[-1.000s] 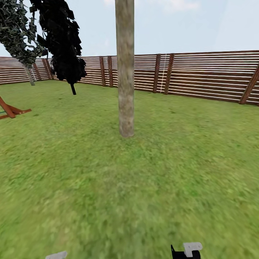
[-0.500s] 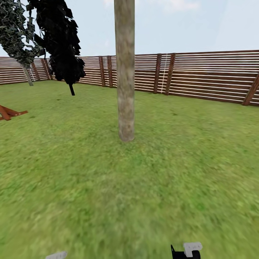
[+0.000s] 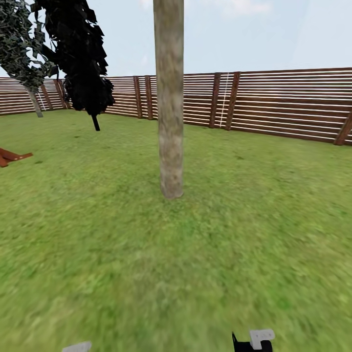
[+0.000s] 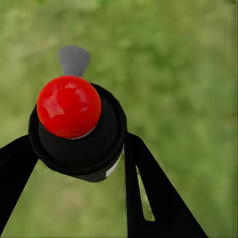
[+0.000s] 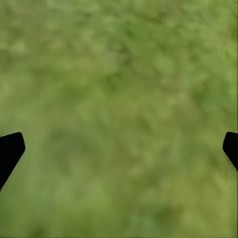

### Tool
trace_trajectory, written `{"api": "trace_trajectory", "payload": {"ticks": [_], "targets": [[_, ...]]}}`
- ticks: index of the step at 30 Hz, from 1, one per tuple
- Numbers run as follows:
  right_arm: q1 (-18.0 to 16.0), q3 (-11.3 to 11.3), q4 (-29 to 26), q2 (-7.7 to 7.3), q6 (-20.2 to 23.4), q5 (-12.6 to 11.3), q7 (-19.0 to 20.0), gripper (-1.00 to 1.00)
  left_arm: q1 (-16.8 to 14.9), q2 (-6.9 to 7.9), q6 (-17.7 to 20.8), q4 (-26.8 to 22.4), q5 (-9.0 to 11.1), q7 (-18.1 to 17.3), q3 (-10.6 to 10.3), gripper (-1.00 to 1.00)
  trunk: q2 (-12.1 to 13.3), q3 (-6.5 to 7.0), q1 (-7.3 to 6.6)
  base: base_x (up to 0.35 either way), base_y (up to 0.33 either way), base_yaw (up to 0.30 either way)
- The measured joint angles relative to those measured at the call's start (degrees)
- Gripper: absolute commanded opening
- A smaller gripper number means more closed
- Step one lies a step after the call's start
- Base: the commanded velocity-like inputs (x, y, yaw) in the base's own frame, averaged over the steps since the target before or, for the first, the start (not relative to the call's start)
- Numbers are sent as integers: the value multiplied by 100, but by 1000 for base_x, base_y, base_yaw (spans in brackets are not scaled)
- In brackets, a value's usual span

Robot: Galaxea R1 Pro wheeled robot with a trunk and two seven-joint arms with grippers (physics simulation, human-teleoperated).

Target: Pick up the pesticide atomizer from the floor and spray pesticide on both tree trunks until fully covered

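We faced a green grass lawn (image 3: 254,234) enclosed at the far side by a brown horizontal-slat wooden fence (image 3: 288,105) with darker posts. A thick, straight, mottled grey-tan tree trunk (image 3: 169,98) stood upright on the lawn directly ahead, its top cut off by the upper edge of the head view. Beyond it to the left, we noted a near-black tree with a thin dark trunk (image 3: 78,54), and at the far left a second tree with dark green jagged foliage (image 3: 18,44) close to the fence. A reddish-brown wooden frame piece (image 3: 11,157) lay on the grass at the left edge.

In the left wrist view, the black left gripper (image 4: 79,163) held the pesticide atomizer, a black cylindrical body with a red round cap and a grey nozzle (image 4: 74,124), between its two fingers (image 4: 158,193), with blurred grass beneath it.

In the right wrist view, the black right gripper (image 5: 119,148) had its jaws spread wide, holding nothing, with blurred grass beneath them.
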Motion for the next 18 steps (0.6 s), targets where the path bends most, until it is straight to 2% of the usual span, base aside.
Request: {"api": "trace_trajectory", "payload": {"ticks": [18], "targets": [[0, -8, -6, -34, 0, -9, -2, 100, 0, -8, -5, -6, -7, -3, -4, -100, 0, 0, 0, 339, 0, 0]]}}
